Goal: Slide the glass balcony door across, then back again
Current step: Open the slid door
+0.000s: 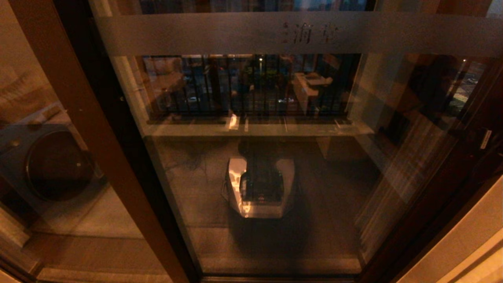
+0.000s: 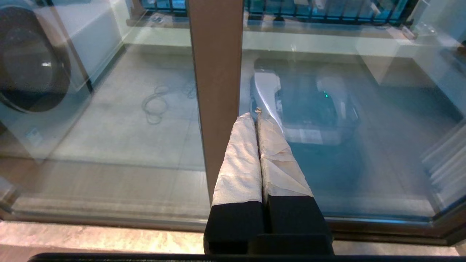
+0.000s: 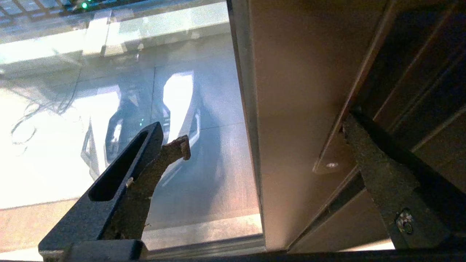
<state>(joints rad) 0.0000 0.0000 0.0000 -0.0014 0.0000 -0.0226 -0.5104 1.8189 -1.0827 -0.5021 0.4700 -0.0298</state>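
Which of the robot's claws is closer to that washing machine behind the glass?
Left. The left gripper, shut, sits by the brown post next to the washing machine; the right gripper, open, straddles the opposite stile of the glass balcony door.

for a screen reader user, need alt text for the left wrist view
The left gripper, its two pale-wrapped fingers pressed shut, points at the glass balcony door, just beside the door's brown upright stile. Through the glass lie a tiled balcony floor, a washing machine and the robot's own faint reflection.
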